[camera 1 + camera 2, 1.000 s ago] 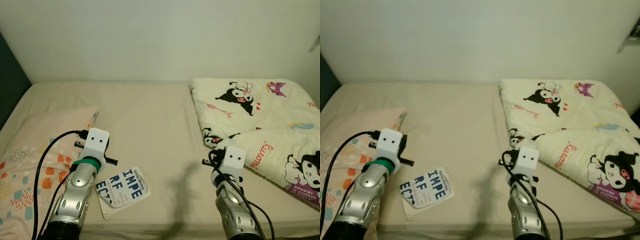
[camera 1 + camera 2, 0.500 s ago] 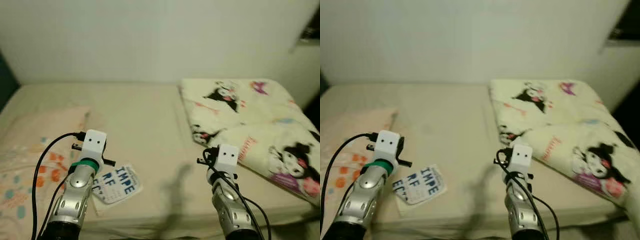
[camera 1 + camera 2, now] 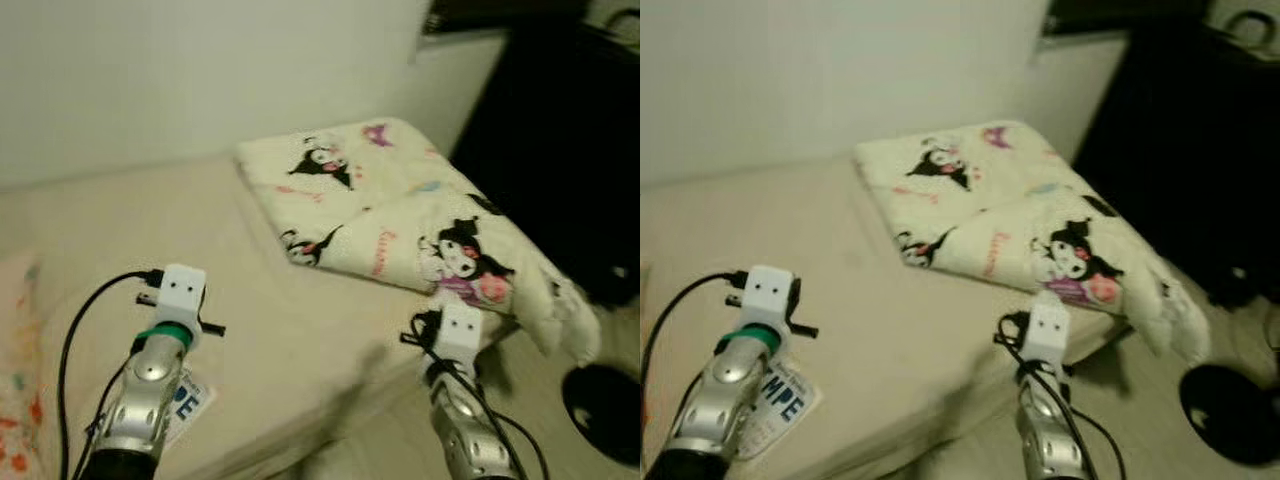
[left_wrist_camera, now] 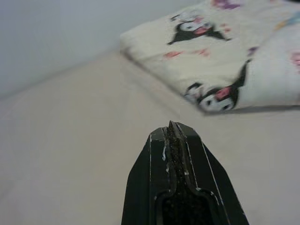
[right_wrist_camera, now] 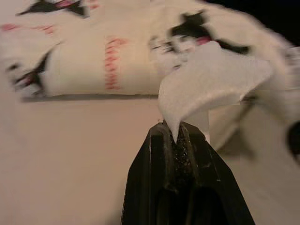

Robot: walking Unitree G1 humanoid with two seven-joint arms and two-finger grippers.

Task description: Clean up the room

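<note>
Right hand [image 5: 177, 131] pinching white scrap [image 5: 211, 82]

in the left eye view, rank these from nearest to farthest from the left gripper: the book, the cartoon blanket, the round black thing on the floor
1. Book, just beside the left gripper, on the bed.
2. Cartoon blanket, across the bed to the right.
3. Round black object, on the floor, far right.

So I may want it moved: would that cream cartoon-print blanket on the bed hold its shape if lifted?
Probably not: the cream cartoon-print blanket lies in soft, rounded folds, so it would likely sag. It looks bulky, maybe awkward for one end effector.
</note>
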